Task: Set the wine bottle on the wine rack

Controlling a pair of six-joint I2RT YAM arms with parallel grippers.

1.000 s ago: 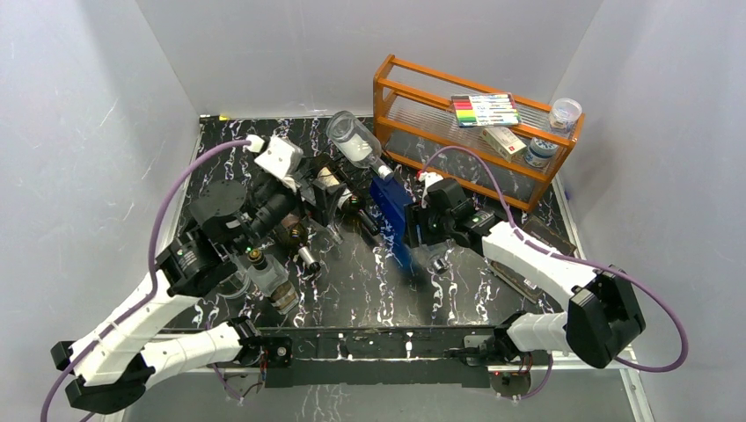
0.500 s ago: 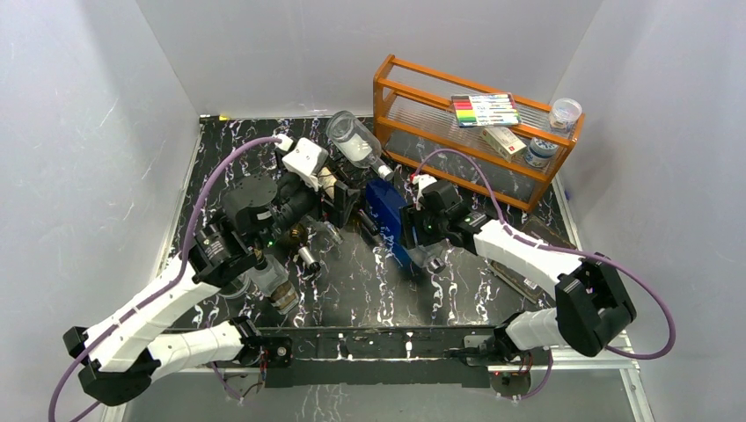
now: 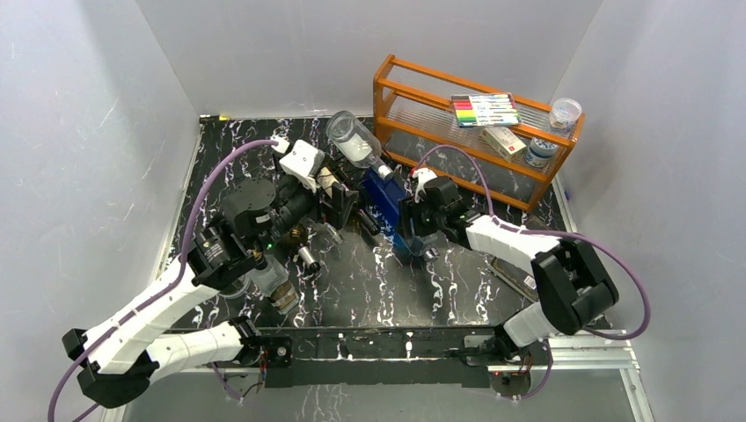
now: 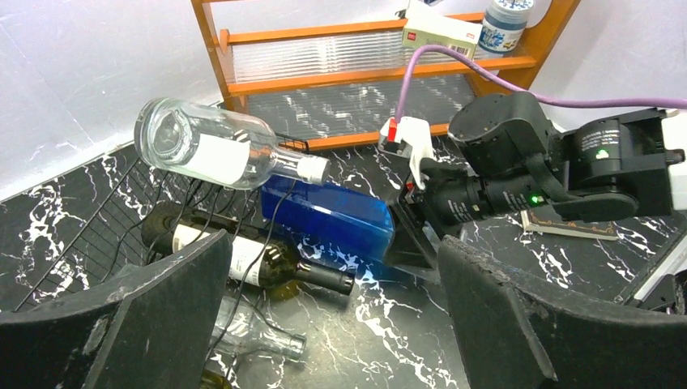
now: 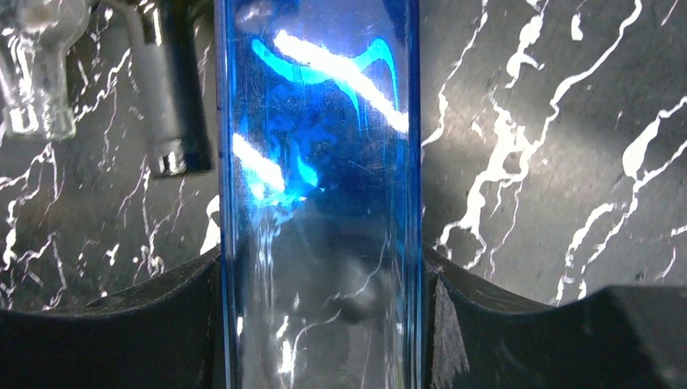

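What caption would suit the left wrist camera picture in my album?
Right gripper clamps a blue bottle by the black wire rack, next to a clear bottle and a dark bottle.

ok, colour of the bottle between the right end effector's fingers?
The bottle is see-through blue, clearest in the right wrist view.

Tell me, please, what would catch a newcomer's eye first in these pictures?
The glowing blue bottle in the middle, clamped in the right gripper. Behind it, a clear bottle lies tilted on the black wire rack, and an orange shelf stands at the back right.
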